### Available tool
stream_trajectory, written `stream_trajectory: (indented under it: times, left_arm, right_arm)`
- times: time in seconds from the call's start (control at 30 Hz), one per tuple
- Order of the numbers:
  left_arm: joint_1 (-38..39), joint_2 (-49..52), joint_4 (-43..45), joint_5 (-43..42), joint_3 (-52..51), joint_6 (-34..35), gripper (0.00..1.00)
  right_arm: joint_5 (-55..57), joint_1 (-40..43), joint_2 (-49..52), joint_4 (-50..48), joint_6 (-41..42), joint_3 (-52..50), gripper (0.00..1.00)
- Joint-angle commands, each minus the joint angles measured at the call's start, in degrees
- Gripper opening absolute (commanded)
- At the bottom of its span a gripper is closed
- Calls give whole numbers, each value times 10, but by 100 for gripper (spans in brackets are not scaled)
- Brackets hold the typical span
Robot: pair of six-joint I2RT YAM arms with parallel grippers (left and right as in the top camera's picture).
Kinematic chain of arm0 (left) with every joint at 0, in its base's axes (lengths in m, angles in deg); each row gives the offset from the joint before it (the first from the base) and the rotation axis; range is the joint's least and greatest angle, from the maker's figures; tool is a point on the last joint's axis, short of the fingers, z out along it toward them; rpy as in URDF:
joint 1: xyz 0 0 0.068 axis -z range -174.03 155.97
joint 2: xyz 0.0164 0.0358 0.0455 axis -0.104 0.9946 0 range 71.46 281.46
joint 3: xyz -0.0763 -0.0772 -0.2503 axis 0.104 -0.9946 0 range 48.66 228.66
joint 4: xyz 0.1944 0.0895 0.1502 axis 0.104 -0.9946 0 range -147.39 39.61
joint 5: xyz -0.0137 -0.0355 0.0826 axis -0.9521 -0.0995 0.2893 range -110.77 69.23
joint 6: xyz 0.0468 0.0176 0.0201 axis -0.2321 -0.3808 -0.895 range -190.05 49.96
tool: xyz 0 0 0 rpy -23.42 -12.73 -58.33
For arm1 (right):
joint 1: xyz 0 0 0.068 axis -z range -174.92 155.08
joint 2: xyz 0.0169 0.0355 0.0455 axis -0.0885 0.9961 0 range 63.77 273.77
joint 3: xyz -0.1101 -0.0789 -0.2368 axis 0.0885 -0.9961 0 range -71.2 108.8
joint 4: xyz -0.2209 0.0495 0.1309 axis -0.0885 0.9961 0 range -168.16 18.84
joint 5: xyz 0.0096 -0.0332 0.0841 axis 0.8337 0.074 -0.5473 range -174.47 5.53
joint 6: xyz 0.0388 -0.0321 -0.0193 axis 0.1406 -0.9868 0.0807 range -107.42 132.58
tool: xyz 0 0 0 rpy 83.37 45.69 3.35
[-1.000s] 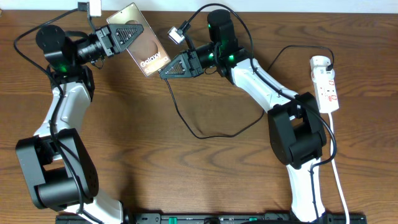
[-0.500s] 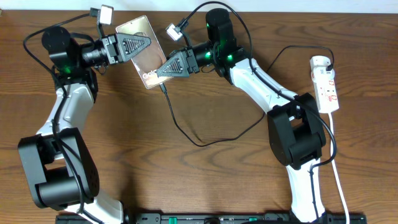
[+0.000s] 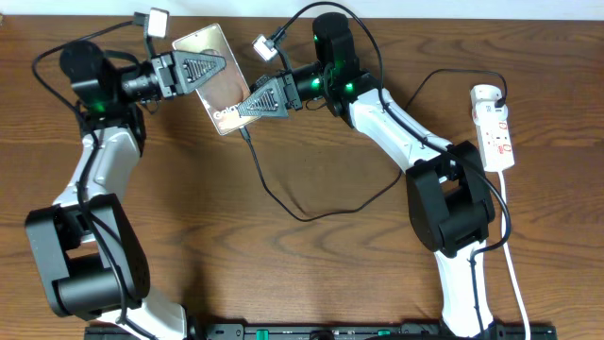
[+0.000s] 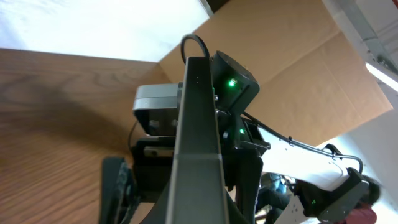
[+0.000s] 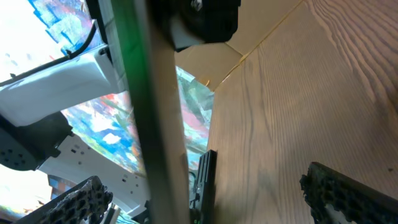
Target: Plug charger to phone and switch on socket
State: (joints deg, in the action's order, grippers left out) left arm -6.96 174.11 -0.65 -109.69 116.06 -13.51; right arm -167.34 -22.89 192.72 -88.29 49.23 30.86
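While the wood-grain tabletop (image 3: 283,274) runs under both arms, I see my left end effector (image 3: 215,64) clamped on the phone (image 3: 226,93) near the far edge. My right end effector (image 3: 243,110) meets the phone's lower edge, and it is open, not gripping. The charger (image 3: 311,219) loops mid-table, and the socket (image 3: 495,127) lies far right. A cardboard box (image 4: 292,68) stands beyond, contents hidden.
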Motion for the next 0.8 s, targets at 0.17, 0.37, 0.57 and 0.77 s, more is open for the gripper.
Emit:
stream_trajectory:
  times: [0.17,0.37,0.57,0.77]
  left_arm:
    - [-89,-4,5,-11,2,35,7]
    - [-145,-4,5,-11,2,65,7]
    - [-160,-4,5,-11,2,78,7]
    - [-160,-4,5,-11,2,79,7]
  right_arm:
    - [-2,14,-13,0,-4,12,99]
    - [14,37,-13,3,21,12,99]
    - [118,86,-13,154,-14,12,99]
    - [250,124,-30,406,-135,20,99]
